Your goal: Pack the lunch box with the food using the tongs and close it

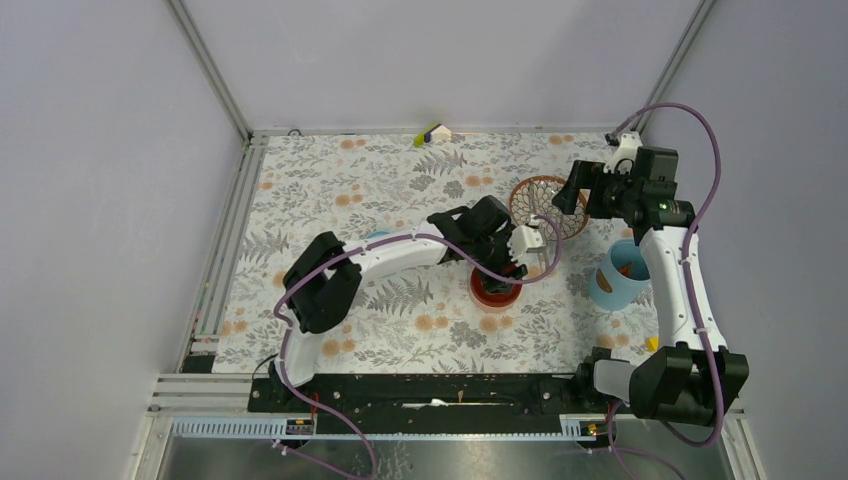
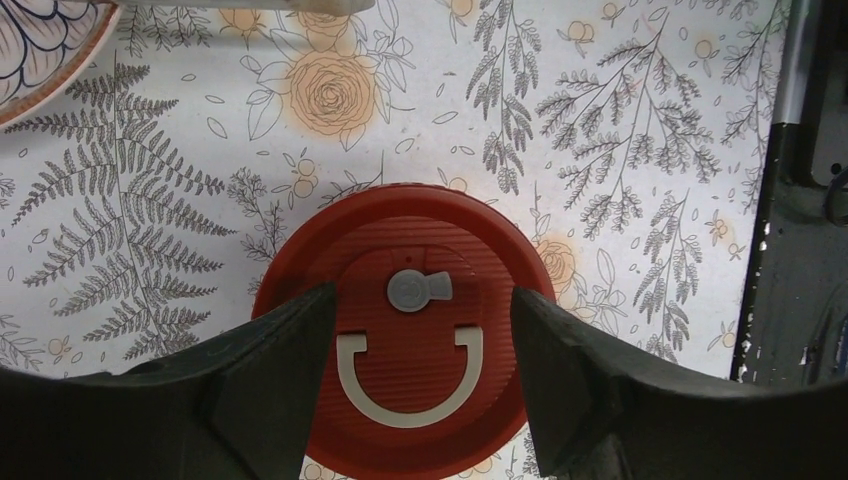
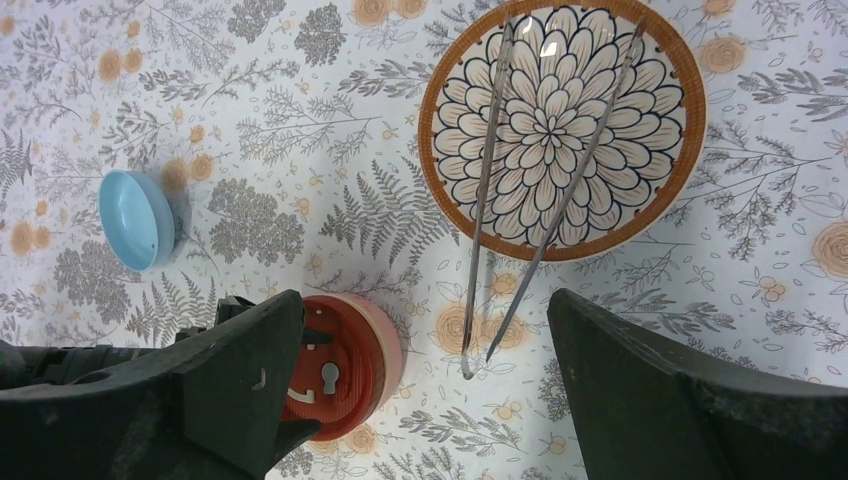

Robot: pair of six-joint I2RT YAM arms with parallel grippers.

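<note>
Your left gripper (image 2: 422, 300) is hanging released, its jaws standing apart on either side of the white handle on the red lid (image 2: 480, 250), which is sitting on the pink bowl (image 3: 390, 345). Your right gripper (image 3: 425, 320) is hovering wide open, gripping nothing, above the table (image 1: 330, 180) between the bowl and the dish (image 3: 430, 110), where the tongs (image 3: 486, 190) are lying across the dish with their separate tips resting on the table. The blue disc (image 3: 138, 220) is lying to the bowl's left, apart from it, and the blue shell (image 1: 622, 278) is standing beside your right arm
</note>
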